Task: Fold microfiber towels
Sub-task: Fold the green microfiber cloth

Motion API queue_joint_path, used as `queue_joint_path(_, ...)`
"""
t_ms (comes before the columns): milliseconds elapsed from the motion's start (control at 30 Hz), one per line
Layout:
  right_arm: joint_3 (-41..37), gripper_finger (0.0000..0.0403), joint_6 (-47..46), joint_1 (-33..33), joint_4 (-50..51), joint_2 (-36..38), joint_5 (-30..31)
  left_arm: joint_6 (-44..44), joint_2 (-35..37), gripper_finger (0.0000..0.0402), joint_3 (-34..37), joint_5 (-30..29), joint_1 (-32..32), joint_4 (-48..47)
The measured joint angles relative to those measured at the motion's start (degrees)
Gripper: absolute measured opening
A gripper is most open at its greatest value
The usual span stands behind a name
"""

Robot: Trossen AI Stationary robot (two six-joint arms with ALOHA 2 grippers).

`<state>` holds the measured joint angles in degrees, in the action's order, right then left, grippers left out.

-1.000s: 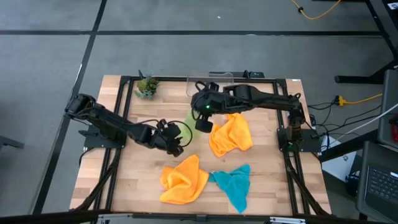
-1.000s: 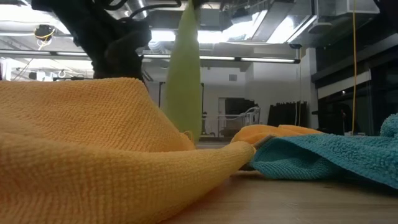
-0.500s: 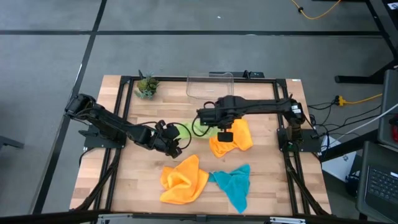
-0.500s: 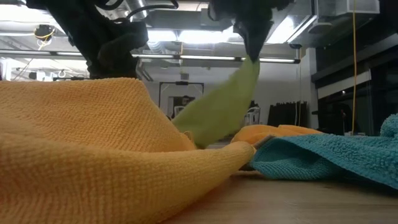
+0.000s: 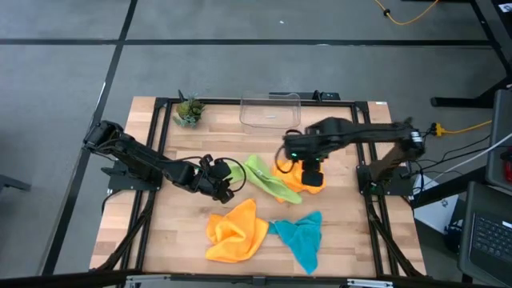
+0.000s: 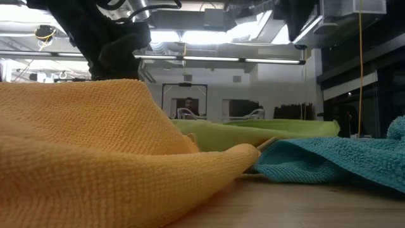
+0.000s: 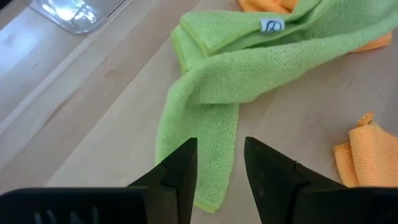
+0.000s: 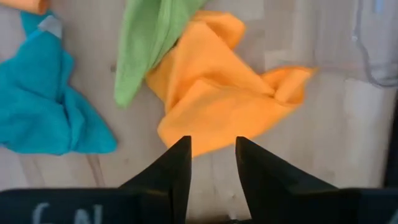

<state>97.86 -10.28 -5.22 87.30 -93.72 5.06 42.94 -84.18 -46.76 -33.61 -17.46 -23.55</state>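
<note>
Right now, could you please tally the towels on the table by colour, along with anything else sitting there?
Green towel: 1
Orange towels: 2
Blue towel: 1
Clear bin: 1
Potted plant: 1
Total: 6
</note>
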Motion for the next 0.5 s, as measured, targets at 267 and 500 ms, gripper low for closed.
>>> queue_joint_path(267,-26.3,0.0130,-3.2,-3.0,-29.5,15.2,-0.1,0.0,0.0,0.0126,0.0,1.3,-0.2,1.4)
queue_joint_path(500,-44.4,0.0129,-2.4,-4.0,-56.3,17.2,-0.2,0.0,0.0,0.0126,0.0,1.3,0.8,4.5)
